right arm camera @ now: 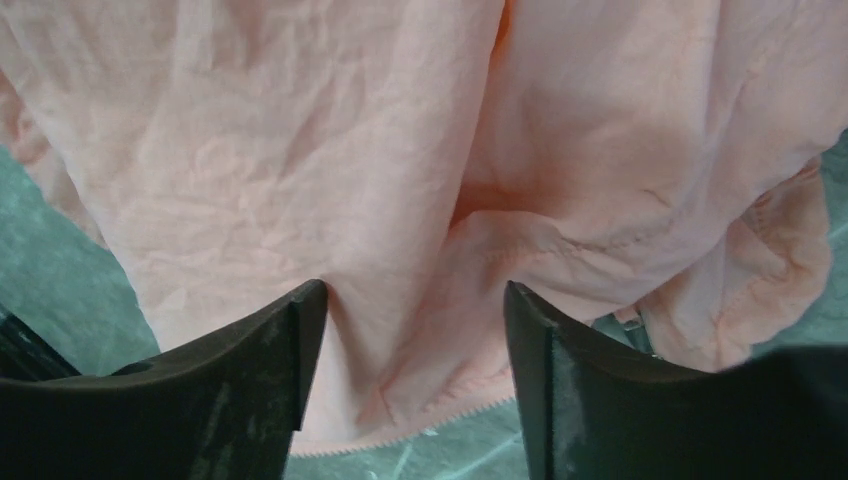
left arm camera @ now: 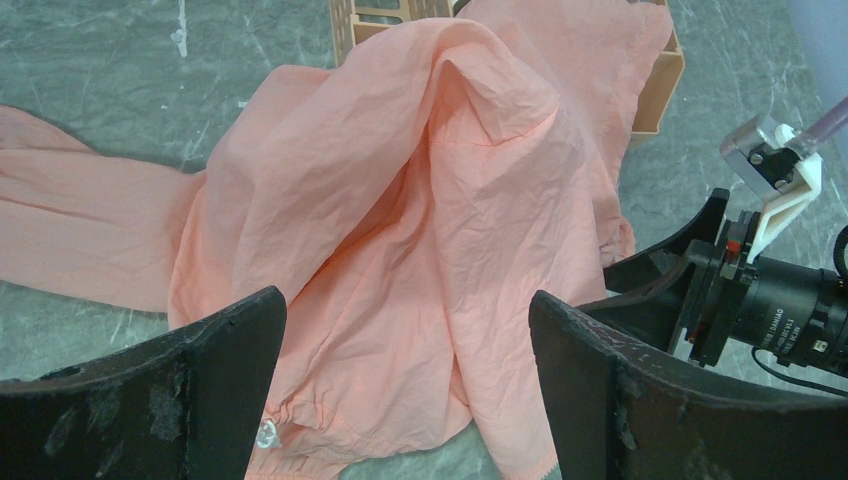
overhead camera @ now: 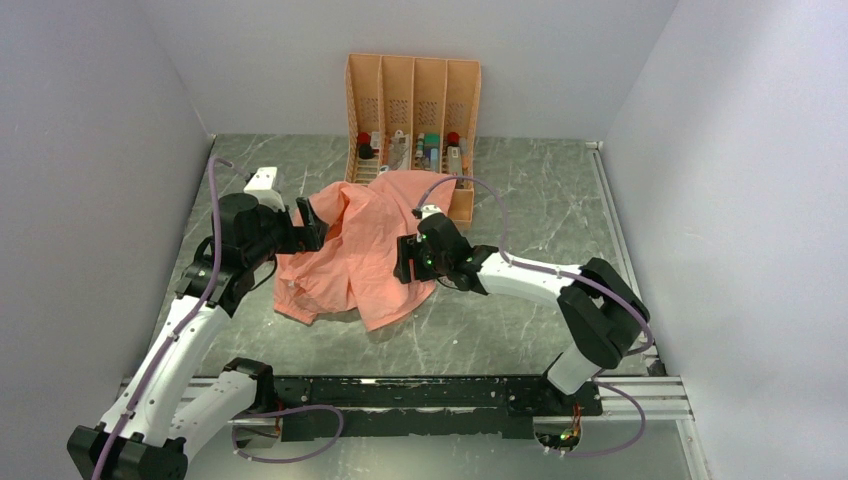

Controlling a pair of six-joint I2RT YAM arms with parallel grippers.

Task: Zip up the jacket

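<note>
The salmon-pink jacket (overhead camera: 360, 245) lies crumpled on the marble table, its far edge draped against the orange rack. My left gripper (overhead camera: 312, 226) is at its left edge; in the left wrist view the left gripper (left arm camera: 405, 345) is wide open over rumpled fabric (left arm camera: 400, 200), holding nothing. My right gripper (overhead camera: 404, 260) is at the jacket's right side; in the right wrist view the right gripper (right arm camera: 410, 325) is open, with fabric (right arm camera: 300, 150) between the jaws. A toothed edge (right arm camera: 400, 437) runs along the hem just below the fingertips.
The orange four-slot rack (overhead camera: 412, 100) with small bottles stands at the back, touching the jacket; its corner shows in the left wrist view (left arm camera: 655, 95). The right arm's wrist camera (left arm camera: 790, 315) is close by on the right of that view. Grey walls enclose the table.
</note>
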